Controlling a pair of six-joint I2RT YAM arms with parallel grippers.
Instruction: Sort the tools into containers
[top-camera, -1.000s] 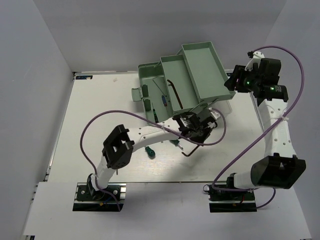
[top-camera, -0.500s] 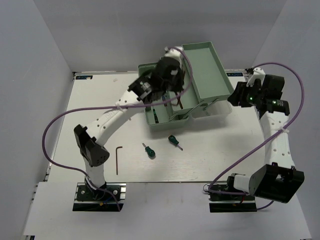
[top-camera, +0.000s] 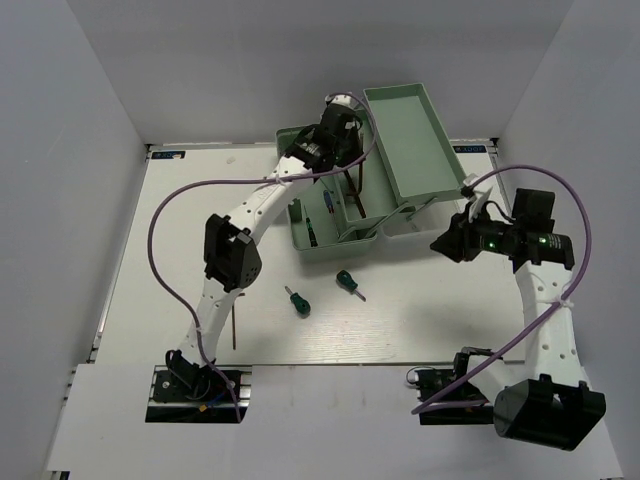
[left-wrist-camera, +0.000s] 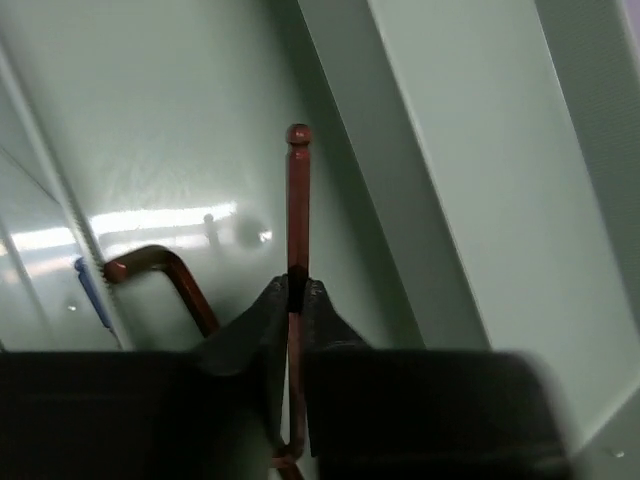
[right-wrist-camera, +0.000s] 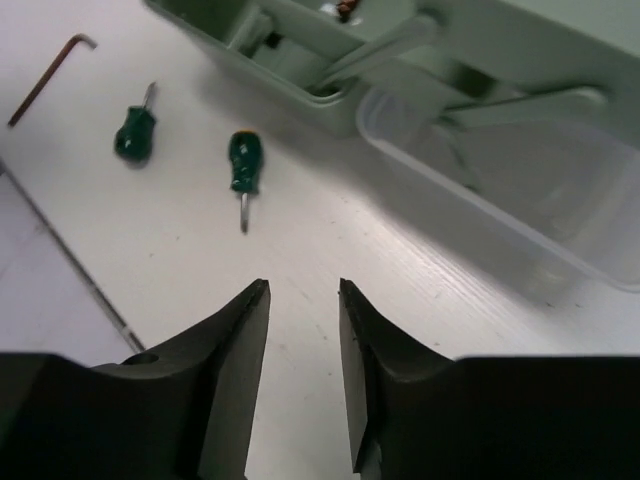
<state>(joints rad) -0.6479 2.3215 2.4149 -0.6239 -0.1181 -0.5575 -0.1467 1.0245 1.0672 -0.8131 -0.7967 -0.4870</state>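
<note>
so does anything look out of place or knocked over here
Nothing spilled or damaged. Three tools lie loose on the table, outside the toolbox: two stubby green screwdrivers and a dark hex key. A second hex key is pinched in the left gripper over a tray.

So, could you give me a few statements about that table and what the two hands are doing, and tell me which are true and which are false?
1. The left hand is clamped on a hex key. True.
2. The stubby green screwdrivers are inside a tray. False: both lie on the table.
3. The right hand grips a screwdriver. False: it is empty, with its fingers apart above the table.
4. A second hex key lies in the pale green tray under the left hand. True.
</note>
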